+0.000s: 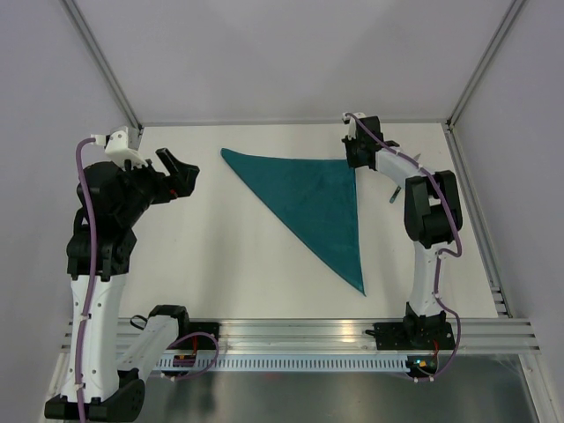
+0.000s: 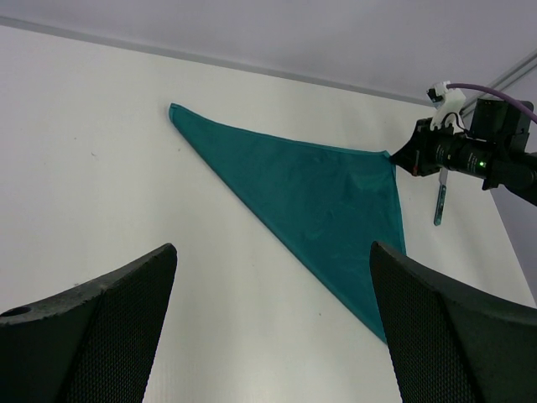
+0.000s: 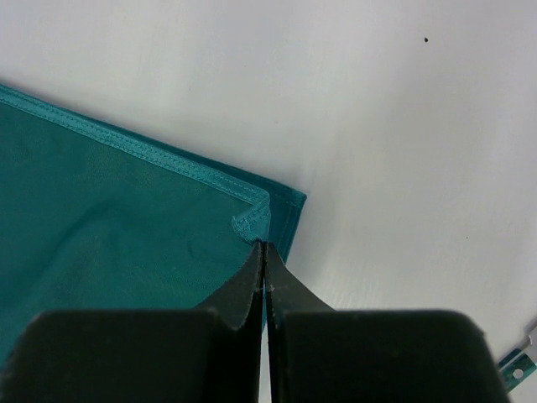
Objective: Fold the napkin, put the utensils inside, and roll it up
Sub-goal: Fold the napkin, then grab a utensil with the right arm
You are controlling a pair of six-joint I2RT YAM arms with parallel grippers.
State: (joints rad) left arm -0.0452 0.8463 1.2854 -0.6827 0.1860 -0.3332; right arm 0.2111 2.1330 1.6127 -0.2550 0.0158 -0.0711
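Right fingers (image 3: 243, 290) pressed together, pinching the top-layer corner of napkin (image 1: 322, 198), which lies folded in a triangle mid-surface (image 1: 220, 264). Left fingers (image 2: 92, 327) spread, idle, well left. Utensil (image 1: 394, 194) just right of napkin. Best match corners squarely before release.

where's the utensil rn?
Top view: the utensil lies on the table, right side, just right of the napkin that is folded into a triangle, close beside the right arm.
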